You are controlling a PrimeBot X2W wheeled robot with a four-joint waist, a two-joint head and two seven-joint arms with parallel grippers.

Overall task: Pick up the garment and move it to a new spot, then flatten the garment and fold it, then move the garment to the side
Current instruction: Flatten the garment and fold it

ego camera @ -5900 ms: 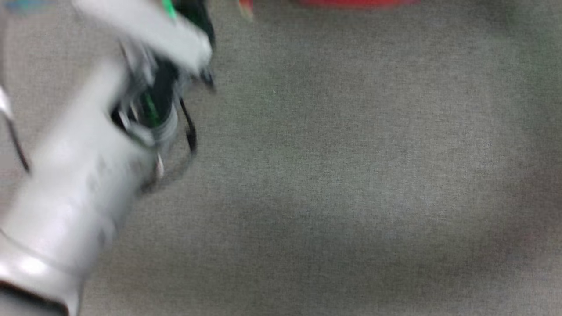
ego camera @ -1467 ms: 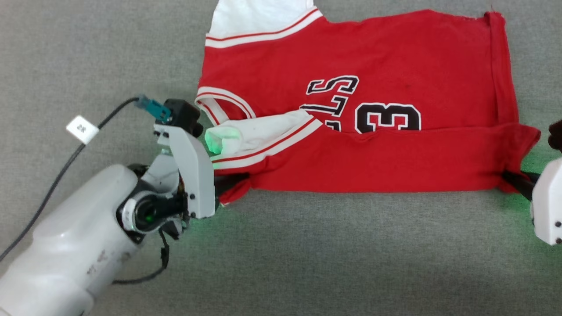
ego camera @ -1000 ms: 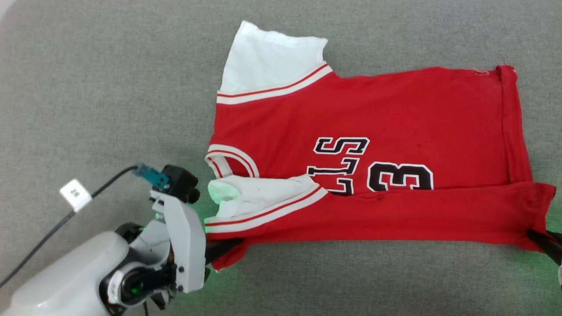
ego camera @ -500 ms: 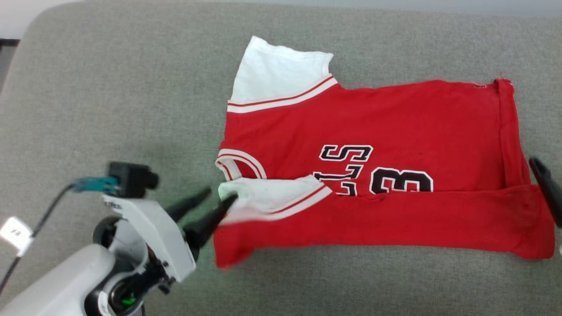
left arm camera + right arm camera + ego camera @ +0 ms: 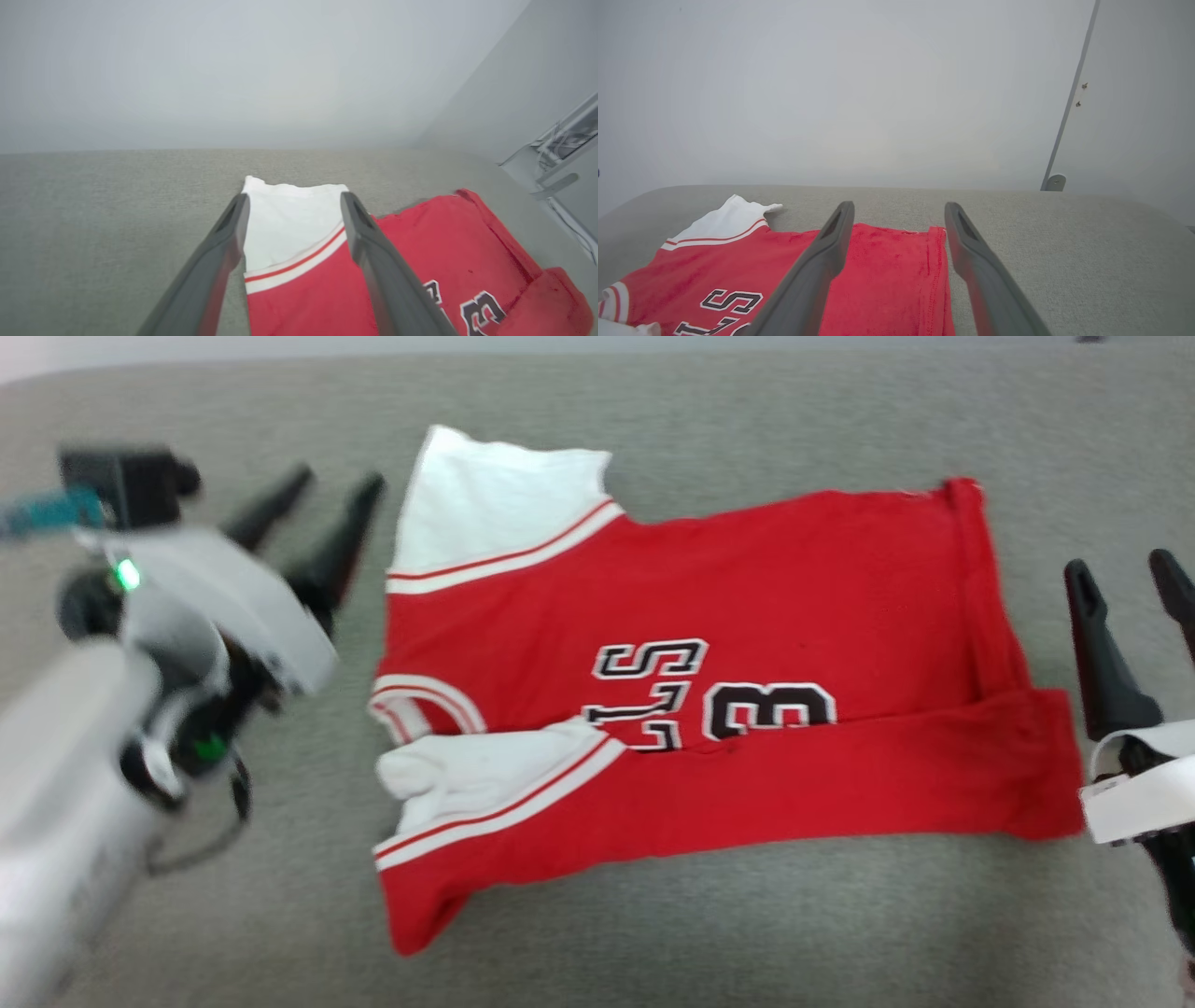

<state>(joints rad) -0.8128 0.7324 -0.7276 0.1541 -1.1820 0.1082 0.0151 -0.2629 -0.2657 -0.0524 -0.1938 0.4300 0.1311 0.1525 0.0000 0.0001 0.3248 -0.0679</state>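
Both my grippers are spread open and hold nothing. The shirt (image 5: 672, 616) lies on the grey surface (image 5: 747, 933) between them. Its collar end is toward my left gripper (image 5: 338, 479) and its hem is just left of my right gripper (image 5: 1118, 565). The long edge nearest me (image 5: 840, 784) is already turned over toward the middle and covers the lower part of the letters, with the near sleeve (image 5: 467, 775) tucked on top of it. The far sleeve (image 5: 495, 504) lies flat and white just beside my left fingertips, and along that wrist it shows between the two fingers, a little ahead of them. I judge the far half is the next one to fold in, and several things could spoil that. If my left gripper closes on the sleeve alone, the loose sleeve would lift while the body stays flat. If my right gripper nips only the top layer at the hem, the layers could slide apart. If one side pulls sooner or harder than the other, the shirt could skew and the finished near fold could open. That fold already runs unevenly, with its collar-end corner jutting toward me. If I come down too low, my fingertips could catch the grey fabric of the surface. I can't tell how high either gripper sits above the cloth.
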